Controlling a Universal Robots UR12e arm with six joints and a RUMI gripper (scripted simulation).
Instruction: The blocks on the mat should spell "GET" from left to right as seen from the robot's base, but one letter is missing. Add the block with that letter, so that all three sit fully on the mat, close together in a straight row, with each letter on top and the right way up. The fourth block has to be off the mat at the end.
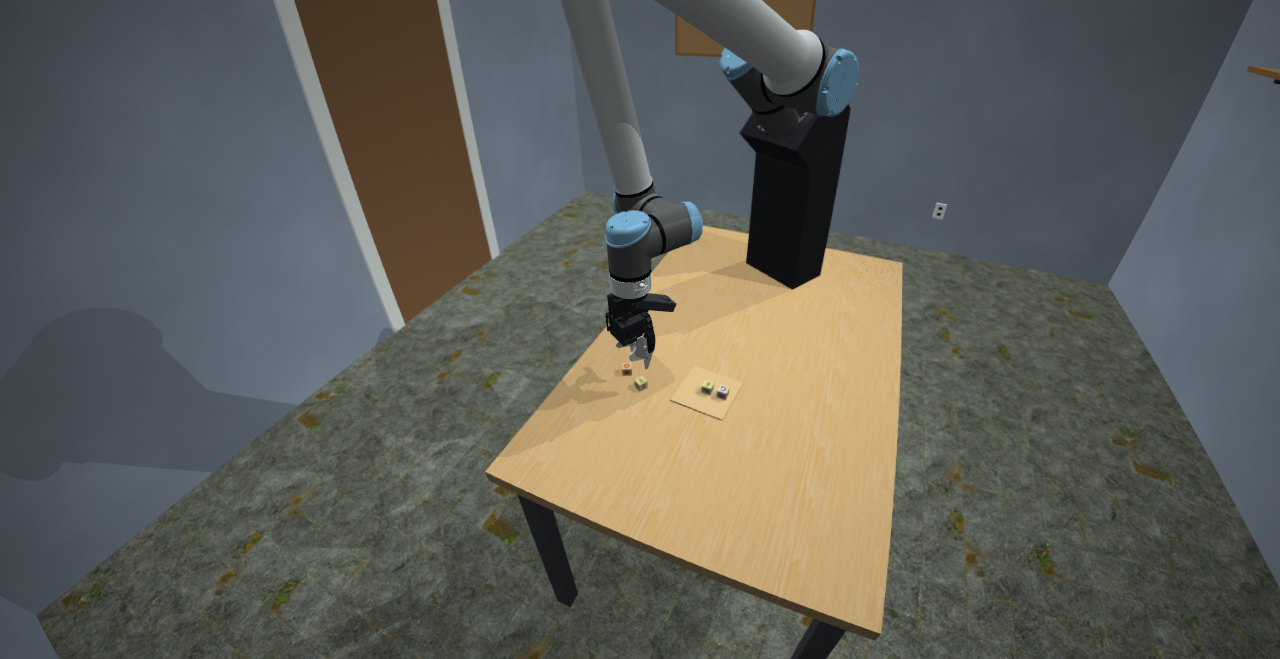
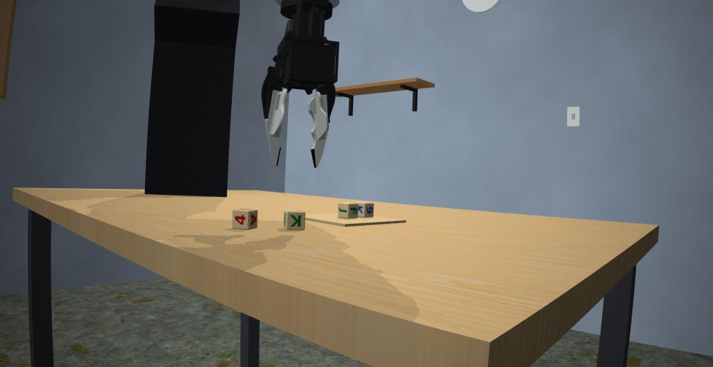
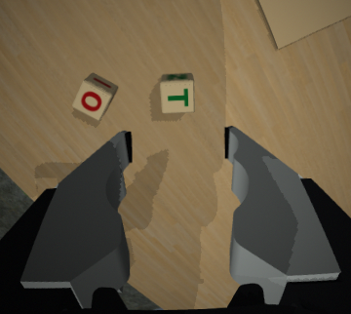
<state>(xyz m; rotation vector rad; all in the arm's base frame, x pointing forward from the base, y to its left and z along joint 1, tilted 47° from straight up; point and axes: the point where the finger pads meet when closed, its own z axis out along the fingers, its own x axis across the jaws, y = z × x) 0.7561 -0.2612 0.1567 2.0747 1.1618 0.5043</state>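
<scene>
Gripper: the two-jaw gripper [image 2: 297, 159] hangs in the air above the wooden table [image 2: 448, 265], its jaws partly apart with a gap between the tips and nothing held between them; it points down at the table.

T block: the block with a green T on top [image 3: 177, 93] sits on the bare table, off the mat, just ahead of the jaw tips in the wrist view; its side toward the exterior camera shows a green K [image 2: 294, 219].

O block: the block with a red O on top [image 3: 94, 97] lies near the T block, apart from it, on the side away from the mat, turned at a slight angle; in the exterior view it shows a red 4 [image 2: 244, 219].

Mat: the thin tan mat [image 1: 693, 404] lies flat on the table, beyond the T block, with only its corner showing at the top of the wrist view [image 3: 302, 7].

Blocks on the mat: two blocks stand close together on the mat, one with green lettering [image 2: 347, 209] and one with blue [image 2: 366, 209]; their top letters are too small to read in the top view.

Arm: the grey arm with blue joint caps [image 1: 626, 118] reaches down from a black pedestal [image 1: 796, 198] at the table's far end.

Shadow: the gripper's shadow [image 2: 259, 245] falls on the table beside the two loose blocks.
</scene>
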